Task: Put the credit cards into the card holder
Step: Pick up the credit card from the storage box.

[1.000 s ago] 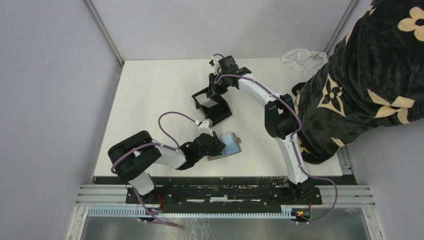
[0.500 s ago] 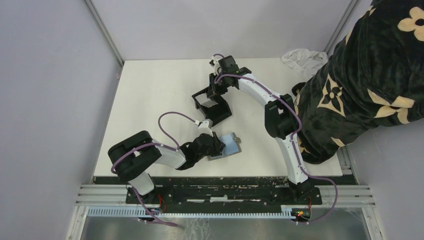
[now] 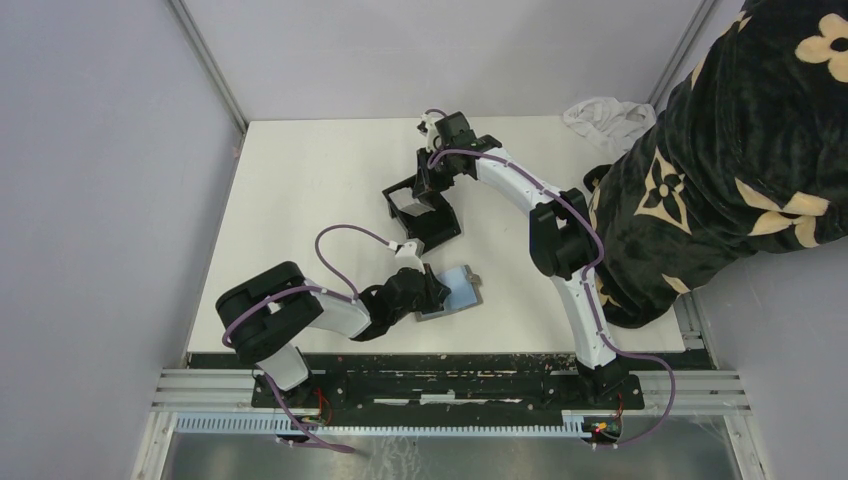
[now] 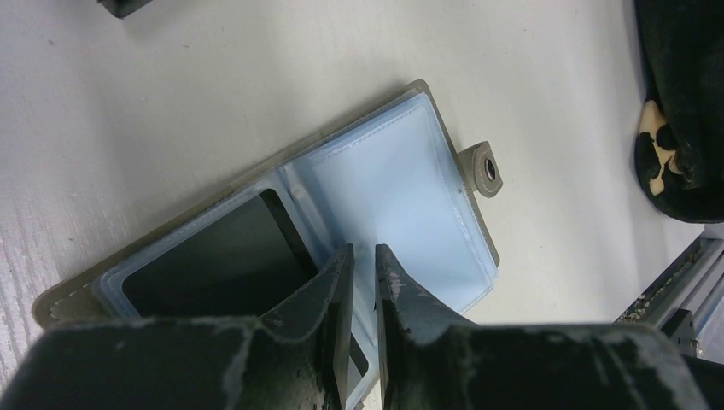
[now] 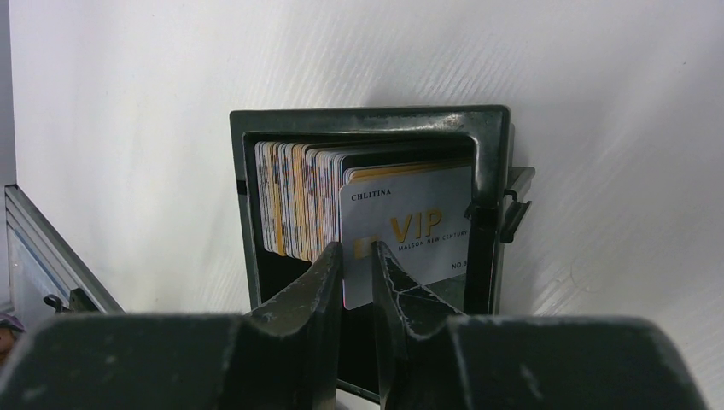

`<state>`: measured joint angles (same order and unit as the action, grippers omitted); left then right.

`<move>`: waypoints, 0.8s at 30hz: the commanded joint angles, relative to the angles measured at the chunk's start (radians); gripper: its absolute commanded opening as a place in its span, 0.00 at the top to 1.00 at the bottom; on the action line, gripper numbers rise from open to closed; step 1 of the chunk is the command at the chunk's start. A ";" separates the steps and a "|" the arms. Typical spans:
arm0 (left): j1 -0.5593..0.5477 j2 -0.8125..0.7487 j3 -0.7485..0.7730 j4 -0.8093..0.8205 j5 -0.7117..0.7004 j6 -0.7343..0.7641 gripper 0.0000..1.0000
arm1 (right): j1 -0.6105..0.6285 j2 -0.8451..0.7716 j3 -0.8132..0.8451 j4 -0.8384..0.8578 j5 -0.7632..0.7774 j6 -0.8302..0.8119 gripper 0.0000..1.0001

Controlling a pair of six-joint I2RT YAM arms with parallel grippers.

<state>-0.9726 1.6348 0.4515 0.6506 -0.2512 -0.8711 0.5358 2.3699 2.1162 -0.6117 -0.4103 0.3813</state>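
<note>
Two claws point(image 4: 360, 249) point(image 5: 356, 248), one box point(image 5: 367, 116), one wallet point(image 4: 401, 196), many cards point(image 5: 290, 201)

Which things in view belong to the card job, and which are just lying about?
Job: VIP card, card stack, black box, blue wallet, right gripper, left gripper.
Lying about: white cloth, patterned fabric.

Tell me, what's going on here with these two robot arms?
The right gripper has its fingertips at a white VIP card that stands at the front of a black box packed with upright cards. The left gripper is closed on a clear sleeve of an open blue wallet lying flat on the table, nearer the arms. The card has not left the box.
</note>
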 commanded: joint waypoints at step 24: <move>0.004 -0.004 -0.020 -0.012 -0.008 -0.019 0.78 | 0.016 -0.155 -0.034 -0.054 0.099 -0.044 0.99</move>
<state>-0.9726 1.6348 0.4438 0.6628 -0.2516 -0.8783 0.5430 2.2910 2.0842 -0.6380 -0.3573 0.3676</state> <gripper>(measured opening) 0.229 0.034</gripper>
